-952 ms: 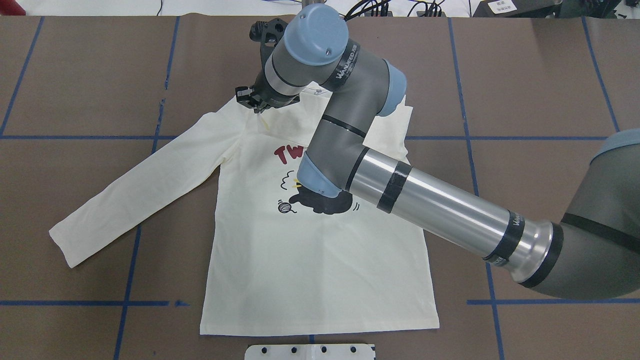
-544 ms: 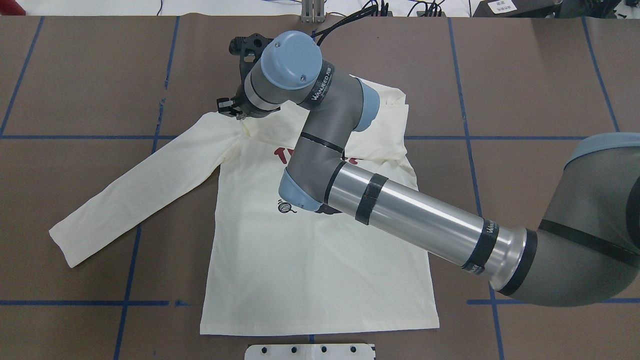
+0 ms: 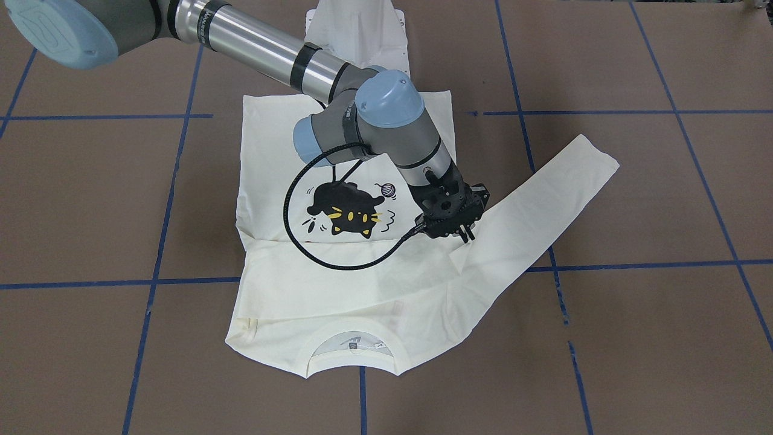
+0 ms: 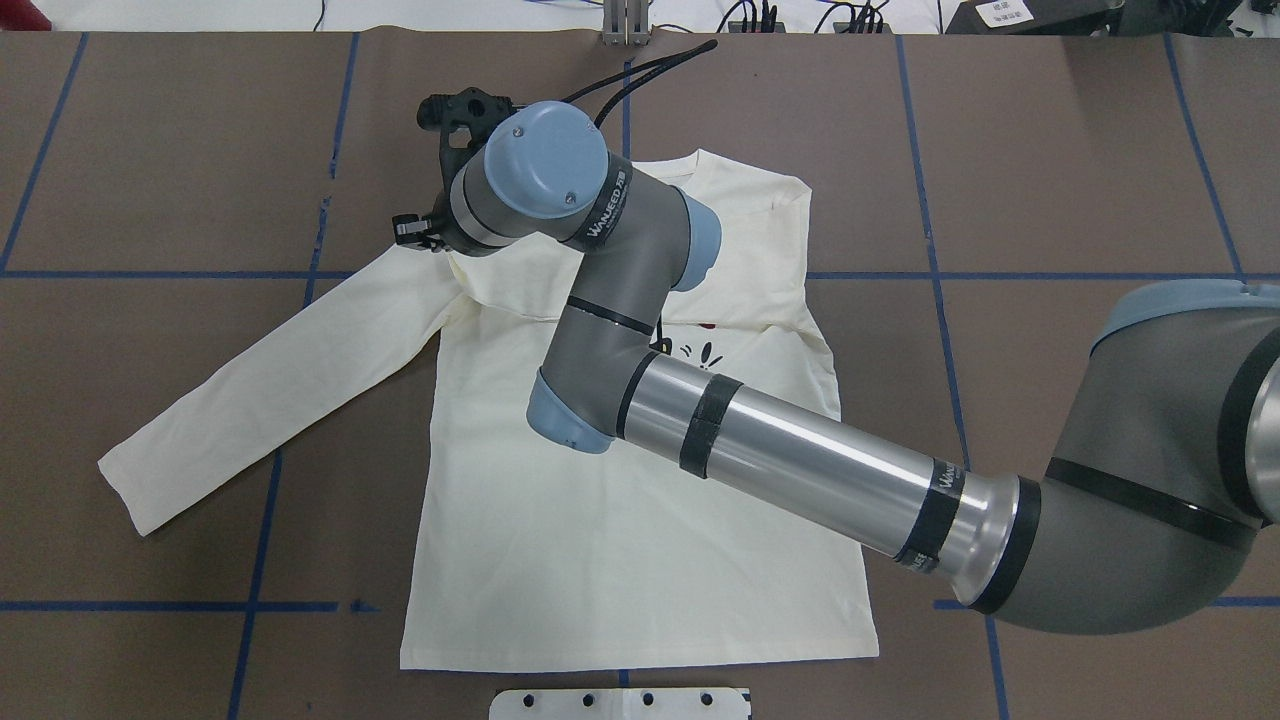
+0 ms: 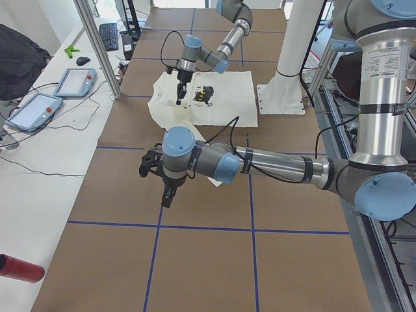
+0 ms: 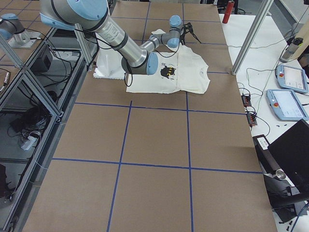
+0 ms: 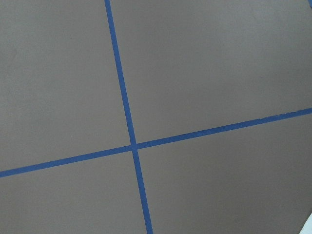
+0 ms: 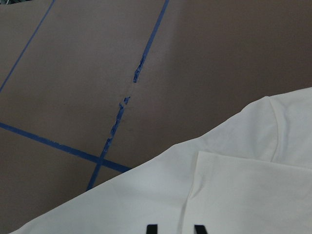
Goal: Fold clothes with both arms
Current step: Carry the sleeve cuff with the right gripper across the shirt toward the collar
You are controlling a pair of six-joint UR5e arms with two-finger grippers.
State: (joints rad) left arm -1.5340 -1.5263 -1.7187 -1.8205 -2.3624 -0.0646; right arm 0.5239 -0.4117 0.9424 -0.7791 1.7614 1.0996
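My right gripper [image 3: 465, 234] hangs just over the T-shirt [image 4: 640, 560] at its shoulder. My fingertips [image 8: 152, 228] stand a little apart, with no cloth that I can see between them. My left gripper [image 5: 168, 195] is well away from the shirt and wide open. The shirt lies print-up, one sleeve folded across the chest, the other sleeve [image 4: 270, 395] spread out. It looks light and limp, likely to drag and wrinkle, so I judge cuff and hem corners the best holds. The table [image 4: 1050, 150] is flat brown paper crossed by blue tape [image 4: 150, 274], reaching wide on both sides
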